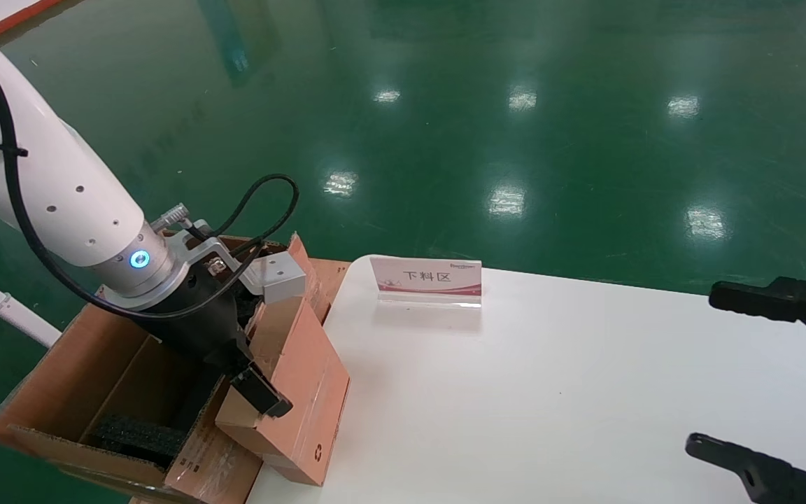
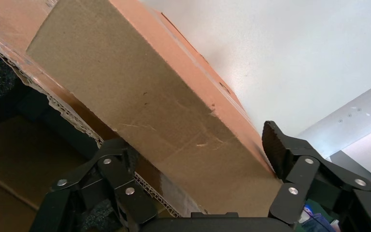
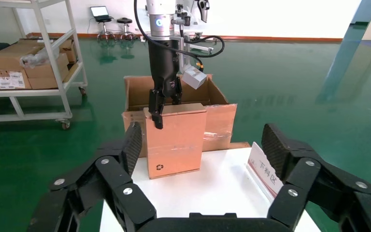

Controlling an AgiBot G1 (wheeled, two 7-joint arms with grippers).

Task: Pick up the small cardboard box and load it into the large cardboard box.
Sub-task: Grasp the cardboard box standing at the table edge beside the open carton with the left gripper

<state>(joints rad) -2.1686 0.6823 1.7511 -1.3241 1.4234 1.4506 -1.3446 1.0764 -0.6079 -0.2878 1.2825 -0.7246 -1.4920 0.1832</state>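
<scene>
Left end effector [image 1: 252, 381]: still open around plain brown sealed small cardboard box [image 1: 298, 392].
Box position: tilted at white bench [image 1: 550, 392] edge, beside big flapped corrugated large cardboard box [image 1: 60, 392].
Risk: flap may be snagged.
Right end effector [image 3: 200, 159]: released, idle.

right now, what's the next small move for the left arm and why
Probably close the fingers on the small box. The left end effector is still open around its top edge, and its lower end still sits at the white table edge, outside the opening. The right end effector hangs idle.
</scene>
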